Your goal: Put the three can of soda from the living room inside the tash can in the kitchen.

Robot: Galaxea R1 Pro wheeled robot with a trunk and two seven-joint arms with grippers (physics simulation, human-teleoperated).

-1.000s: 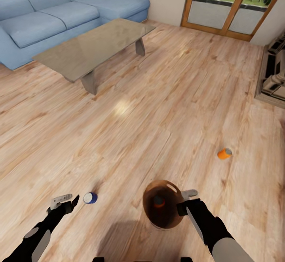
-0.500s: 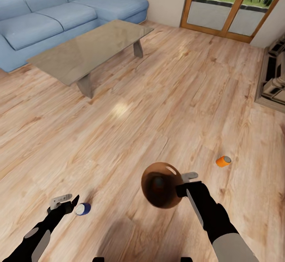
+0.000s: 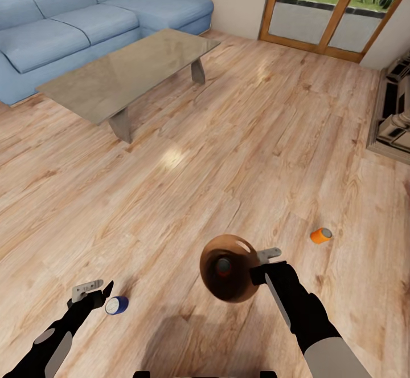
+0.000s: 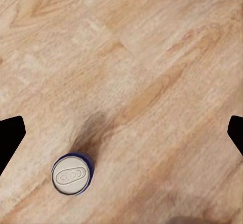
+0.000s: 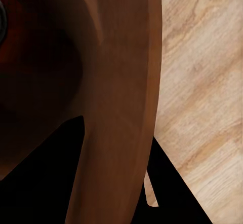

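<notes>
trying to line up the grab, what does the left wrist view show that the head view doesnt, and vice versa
Left wrist: the blue can's silver top with its pull tab, upright on the floor, off-centre between the open fingertips.
Head: the right gripper holding the trash can by its rim, with an orange can inside, another orange can standing on the floor, the sofa and the coffee table.
Both: the blue can and the wood floor.

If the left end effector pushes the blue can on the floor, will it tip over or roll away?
The blue can stands upright on the smooth wood floor, so a low push would probably slide it. A high push may tip it; then it would likely roll, being round. The orange can seems to stand upright too. It looks stiff and light.
</notes>
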